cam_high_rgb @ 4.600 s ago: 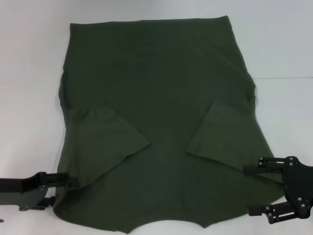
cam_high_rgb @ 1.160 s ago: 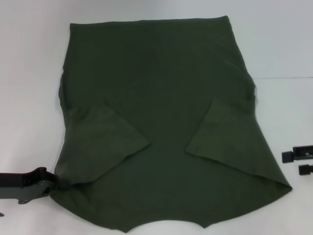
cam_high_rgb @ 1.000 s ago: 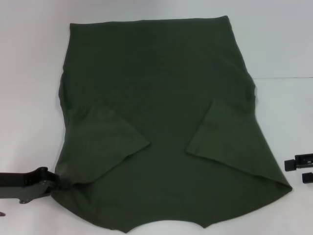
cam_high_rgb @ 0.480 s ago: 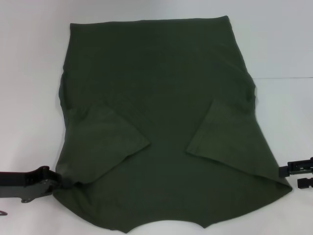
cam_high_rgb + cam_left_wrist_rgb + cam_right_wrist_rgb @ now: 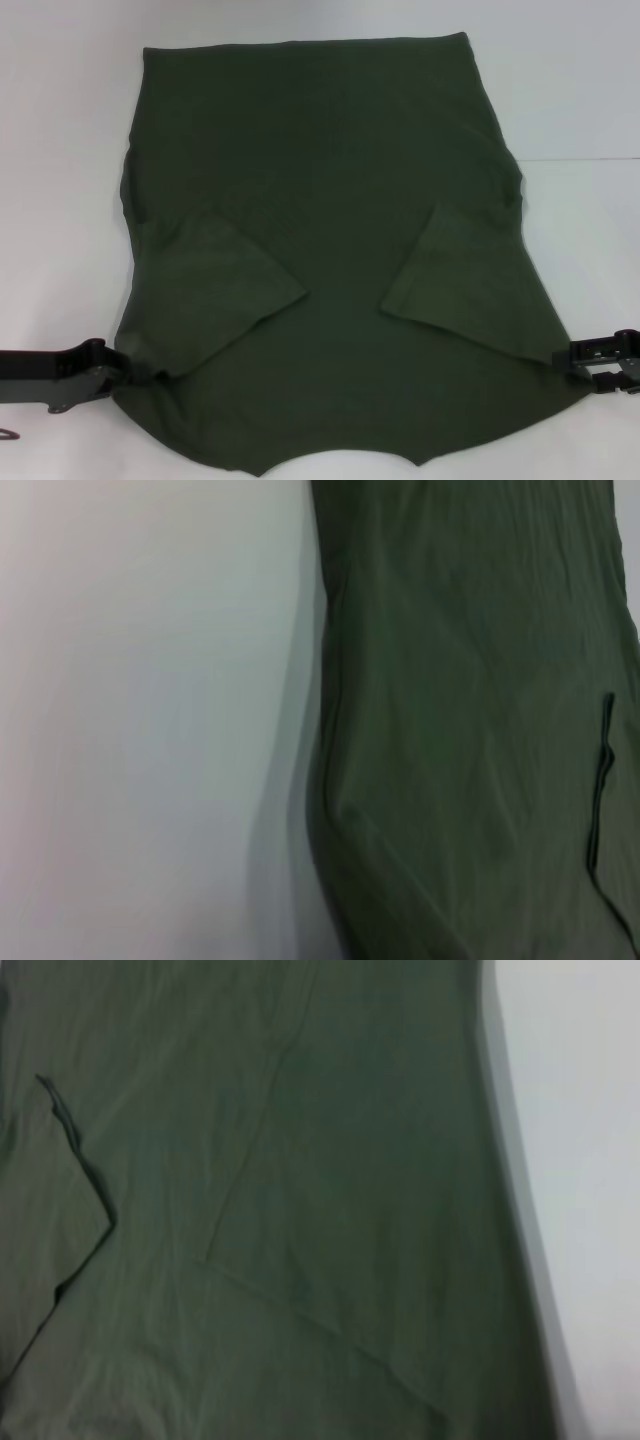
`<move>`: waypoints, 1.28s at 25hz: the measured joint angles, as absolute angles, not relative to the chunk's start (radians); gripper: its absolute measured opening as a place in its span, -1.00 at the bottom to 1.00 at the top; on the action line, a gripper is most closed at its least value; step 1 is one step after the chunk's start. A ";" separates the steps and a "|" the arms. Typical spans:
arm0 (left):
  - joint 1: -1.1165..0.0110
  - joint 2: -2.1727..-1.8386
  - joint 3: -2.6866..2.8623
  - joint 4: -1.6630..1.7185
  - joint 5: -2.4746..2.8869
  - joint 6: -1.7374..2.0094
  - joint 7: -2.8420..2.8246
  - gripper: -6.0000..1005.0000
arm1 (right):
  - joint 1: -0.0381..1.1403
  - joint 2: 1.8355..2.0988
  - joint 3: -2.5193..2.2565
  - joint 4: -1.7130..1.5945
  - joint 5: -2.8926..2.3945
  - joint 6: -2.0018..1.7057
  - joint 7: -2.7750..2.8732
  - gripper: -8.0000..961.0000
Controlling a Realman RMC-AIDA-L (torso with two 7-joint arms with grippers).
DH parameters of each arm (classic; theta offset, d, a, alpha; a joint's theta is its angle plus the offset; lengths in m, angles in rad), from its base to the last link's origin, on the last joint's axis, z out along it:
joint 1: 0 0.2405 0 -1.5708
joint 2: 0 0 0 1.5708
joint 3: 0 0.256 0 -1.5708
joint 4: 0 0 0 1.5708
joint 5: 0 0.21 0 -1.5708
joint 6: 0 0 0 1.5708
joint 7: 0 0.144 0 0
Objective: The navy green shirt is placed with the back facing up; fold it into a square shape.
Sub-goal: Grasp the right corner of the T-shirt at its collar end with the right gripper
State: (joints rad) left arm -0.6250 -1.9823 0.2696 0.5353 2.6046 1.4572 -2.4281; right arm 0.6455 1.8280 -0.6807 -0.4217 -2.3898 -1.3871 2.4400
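Note:
The navy green shirt (image 5: 330,200) lies flat on the white table, plain side up, with its collar at the near edge. Both sleeves are folded inward, one (image 5: 215,290) on the left and one (image 5: 460,285) on the right. My left gripper (image 5: 118,368) sits at the shirt's near-left shoulder corner, shut on the edge, where the cloth puckers. At the near-right shoulder corner my right gripper (image 5: 582,362) is open, with the cloth's tip between its fingers. The wrist views show only the shirt (image 5: 470,720) (image 5: 250,1210) and the table.
The white table (image 5: 60,150) runs bare on both sides of the shirt and beyond its far hem. A seam in the table surface (image 5: 590,158) crosses at the right. No other objects are in view.
My right gripper has come in from the right edge to the shirt's near-right corner. The left gripper stays at the near-left corner, and the shirt has not shifted.

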 joint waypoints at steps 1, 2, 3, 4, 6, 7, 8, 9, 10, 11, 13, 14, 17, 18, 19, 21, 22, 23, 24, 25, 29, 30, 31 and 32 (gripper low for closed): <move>-0.626 -1.982 0.270 0.533 2.605 1.457 -2.426 -0.87 | 0.646 1.830 -0.681 -0.422 -2.390 -1.387 2.440 0.71; -0.628 -1.982 0.269 0.530 2.605 1.457 -2.425 -0.87 | 0.647 1.832 -0.681 -0.422 -2.389 -1.387 2.439 0.71; -0.629 -1.982 0.269 0.529 2.605 1.457 -2.424 -0.87 | 0.648 1.833 -0.681 -0.422 -2.388 -1.387 2.439 0.70; -0.630 -1.982 0.269 0.527 2.605 1.457 -2.423 -0.87 | 0.649 1.834 -0.680 -0.422 -2.387 -1.387 2.439 0.70; -0.631 -1.982 0.270 0.526 2.601 1.457 -2.422 -0.87 | 0.652 1.837 -0.677 -0.422 -2.385 -1.387 2.438 0.69; -0.632 -1.982 0.271 0.526 2.599 1.457 -2.421 -0.87 | 0.653 1.838 -0.676 -0.422 -2.385 -1.385 2.438 0.68; -0.632 -1.982 0.272 0.526 2.596 1.457 -2.421 -0.87 | 0.654 1.840 -0.674 -0.422 -2.384 -1.383 2.438 0.68; -0.632 -1.982 0.272 0.526 2.595 1.457 -2.421 -0.87 | 0.656 1.841 -0.674 -0.422 -2.384 -1.379 2.438 0.67; -0.632 -1.982 0.272 0.526 2.594 1.457 -2.420 -0.87 | 0.657 1.843 -0.673 -0.422 -2.384 -1.375 2.438 0.67; -0.632 -1.982 0.271 0.526 2.594 1.457 -2.420 -0.87 | 0.659 1.845 -0.673 -0.422 -2.383 -1.371 2.438 0.66; -0.632 -1.982 0.270 0.526 2.593 1.457 -2.420 -0.87 | 0.663 1.849 -0.673 -0.422 -2.383 -1.366 2.437 0.65; -0.632 -1.982 0.270 0.526 2.593 1.457 -2.420 -0.87 | 0.665 1.850 -0.673 -0.422 -2.383 -1.363 2.438 0.65; -0.633 -1.982 0.269 0.525 2.593 1.457 -2.420 -0.87 | 0.669 1.851 -0.678 -0.422 -2.385 -1.355 2.441 0.63; -0.634 -1.982 0.269 0.525 2.593 1.457 -2.420 -0.87 | 0.669 1.851 -0.678 -0.422 -2.385 -1.355 2.442 0.63; -0.634 -1.982 0.269 0.524 2.592 1.457 -2.420 -0.87 | 0.669 1.851 -0.678 -0.422 -2.385 -1.355 2.442 0.62; -0.634 -1.982 0.269 0.524 2.592 1.457 -2.420 -0.87 | 0.669 1.852 -0.680 -0.422 -2.385 -1.354 2.444 0.61; -0.634 -1.982 0.269 0.524 2.592 1.457 -2.420 -0.87 | 0.669 1.853 -0.681 -0.422 -2.386 -1.353 2.444 0.61; -0.634 -1.982 0.269 0.524 2.592 1.457 -2.420 -0.87 | 0.669 1.854 -0.683 -0.422 -2.387 -1.350 2.445 0.60; -0.634 -1.982 0.269 0.524 2.592 1.457 -2.420 -0.87 | 0.669 1.855 -0.683 -0.422 -2.387 -1.346 2.446 0.60; -0.634 -1.982 0.268 0.524 2.592 1.457 -2.420 -0.87 | 0.669 1.856 -0.684 -0.422 -2.388 -1.343 2.447 0.59; -0.634 -1.982 0.268 0.522 2.592 1.457 -2.421 -0.87 | 0.665 1.859 -0.685 -0.422 -2.389 -1.322 2.449 0.54; -0.635 -1.982 0.268 0.520 2.592 1.457 -2.420 -0.87 | 0.665 1.859 -0.685 -0.422 -2.389 -1.319 2.449 0.50; -0.636 -1.982 0.268 0.519 2.592 1.457 -2.420 -0.87 | 0.664 1.859 -0.685 -0.422 -2.389 -1.318 2.449 0.46; -0.637 -1.982 0.268 0.517 2.592 1.457 -2.419 -0.87 | 0.664 1.860 -0.685 -0.422 -2.389 -1.317 2.449 0.43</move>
